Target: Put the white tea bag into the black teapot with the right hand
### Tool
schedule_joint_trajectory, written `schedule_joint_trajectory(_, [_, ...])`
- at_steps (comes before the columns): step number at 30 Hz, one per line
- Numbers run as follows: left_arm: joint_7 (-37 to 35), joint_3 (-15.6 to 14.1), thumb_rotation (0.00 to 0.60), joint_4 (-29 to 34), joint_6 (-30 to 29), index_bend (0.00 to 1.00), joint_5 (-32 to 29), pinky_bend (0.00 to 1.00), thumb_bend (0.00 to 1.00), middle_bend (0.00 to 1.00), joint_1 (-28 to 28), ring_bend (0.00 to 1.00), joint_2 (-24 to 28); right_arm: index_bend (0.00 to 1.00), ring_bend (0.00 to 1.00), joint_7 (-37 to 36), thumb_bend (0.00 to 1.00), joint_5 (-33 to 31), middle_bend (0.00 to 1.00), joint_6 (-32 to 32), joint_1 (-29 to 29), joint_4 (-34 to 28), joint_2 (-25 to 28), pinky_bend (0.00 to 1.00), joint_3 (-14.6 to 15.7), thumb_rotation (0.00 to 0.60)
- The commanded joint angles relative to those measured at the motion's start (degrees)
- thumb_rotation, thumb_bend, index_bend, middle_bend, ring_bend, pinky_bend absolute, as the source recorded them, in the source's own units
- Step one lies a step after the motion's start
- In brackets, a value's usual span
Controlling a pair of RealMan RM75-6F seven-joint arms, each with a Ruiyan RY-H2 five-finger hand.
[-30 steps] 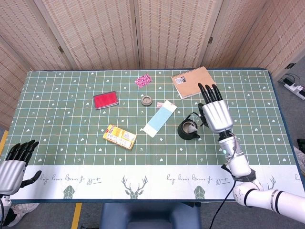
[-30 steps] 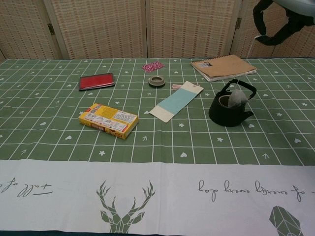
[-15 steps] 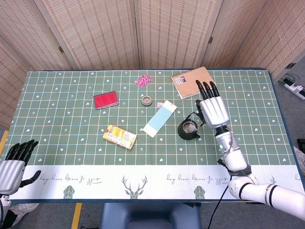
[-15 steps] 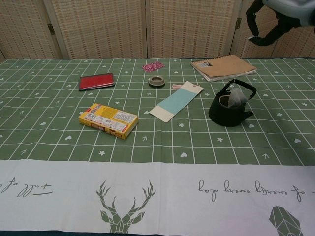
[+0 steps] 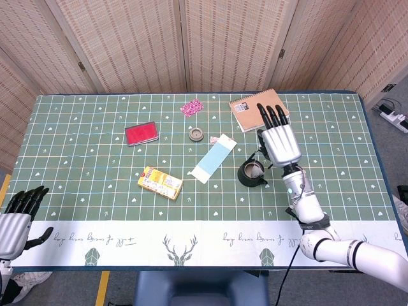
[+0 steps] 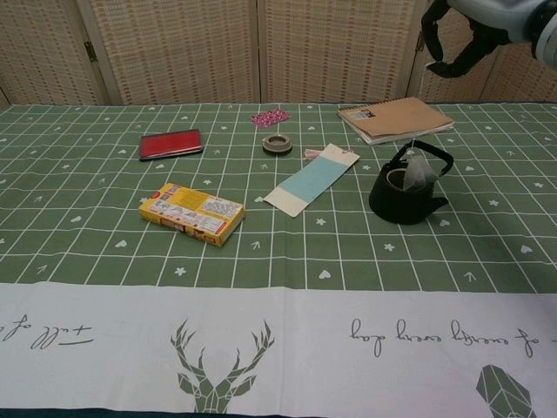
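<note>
The black teapot (image 5: pixel 250 173) (image 6: pixel 400 196) stands right of the table's middle with its handle raised. The white tea bag (image 6: pixel 421 170) hangs at the pot's opening, leaning against the handle. A thin string runs up from it to my right hand (image 5: pixel 277 137) (image 6: pixel 474 30), which hovers high above the pot and pinches that string. In the head view the bag shows left of the hand. My left hand (image 5: pixel 16 217) rests off the table's near left corner, fingers apart, holding nothing.
A spiral notebook (image 5: pixel 257 109) lies just beyond the pot. A blue-and-white packet (image 5: pixel 213 159) lies left of it, with a tape roll (image 5: pixel 196 134), pink packet (image 5: pixel 190 108), red case (image 5: pixel 141 134) and yellow box (image 5: pixel 160 182) further left.
My right hand has drifted leftward and away from me over the pot. The tea bag has stayed at the pot's opening. The left hand has barely moved.
</note>
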State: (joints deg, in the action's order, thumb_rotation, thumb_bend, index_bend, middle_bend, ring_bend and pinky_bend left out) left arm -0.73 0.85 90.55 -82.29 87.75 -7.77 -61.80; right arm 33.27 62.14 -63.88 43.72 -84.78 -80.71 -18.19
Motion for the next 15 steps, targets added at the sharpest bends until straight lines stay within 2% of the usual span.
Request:
schedule_joint_trajectory(1, [0.00, 0.04, 0.600, 0.00, 0.01, 0.00, -0.10, 0.07, 0.27, 0.01, 0.01, 0.06, 0.03, 0.65, 0.00, 0.08, 0.40, -0.65, 0.00, 0.33, 0.48, 0.72, -0.29, 0.00, -0.23, 0.600])
schedule_joint_trajectory(15, [0.29, 0.34, 0.600, -0.01, 0.16, 0.00, -0.82, 0.07, 0.27, 0.01, 0.01, 0.06, -0.06, 0.66, 0.00, -1.10, 0.40, -1.44, 0.00, 0.94, 2.03, 2.18, -0.52, 0.00, -0.30, 0.600])
